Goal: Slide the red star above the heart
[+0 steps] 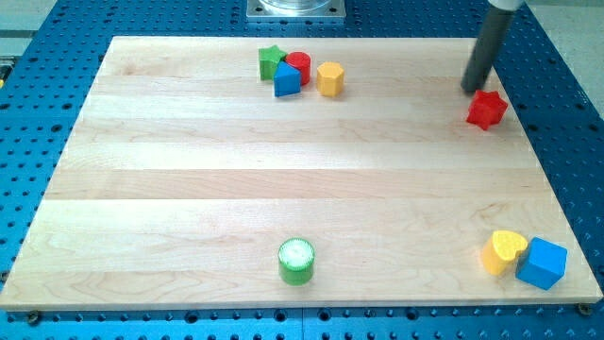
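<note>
The red star lies on the wooden board at the view's upper right. The yellow heart lies at the lower right, touching a blue cube on its right. The star is far above the heart, almost in line with it. My tip is at the end of the dark rod, just above and to the left of the red star, very close to it or touching it.
A cluster sits at the top middle: a green star, a red cylinder, a blue block and a yellow hexagonal block. A green cylinder stands at the bottom middle. The board lies on a blue perforated table.
</note>
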### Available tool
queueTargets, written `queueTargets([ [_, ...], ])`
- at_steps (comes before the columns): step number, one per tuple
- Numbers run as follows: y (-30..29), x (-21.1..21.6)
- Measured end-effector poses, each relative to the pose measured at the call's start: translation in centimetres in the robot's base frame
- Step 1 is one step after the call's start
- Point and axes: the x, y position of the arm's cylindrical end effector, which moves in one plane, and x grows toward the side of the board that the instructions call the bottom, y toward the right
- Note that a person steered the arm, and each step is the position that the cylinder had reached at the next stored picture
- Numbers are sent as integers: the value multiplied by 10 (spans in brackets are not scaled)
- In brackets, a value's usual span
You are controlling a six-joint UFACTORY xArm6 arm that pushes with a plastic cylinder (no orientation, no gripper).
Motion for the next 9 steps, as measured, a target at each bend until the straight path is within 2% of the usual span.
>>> queueTargets([
  [1, 15, 70],
  [2, 4, 88],
  [3, 4, 73],
  [4, 2, 36],
  [5, -6, 55],
  [6, -6, 120],
  [7, -5, 155],
  [8, -1, 121],
  [9, -2, 52],
])
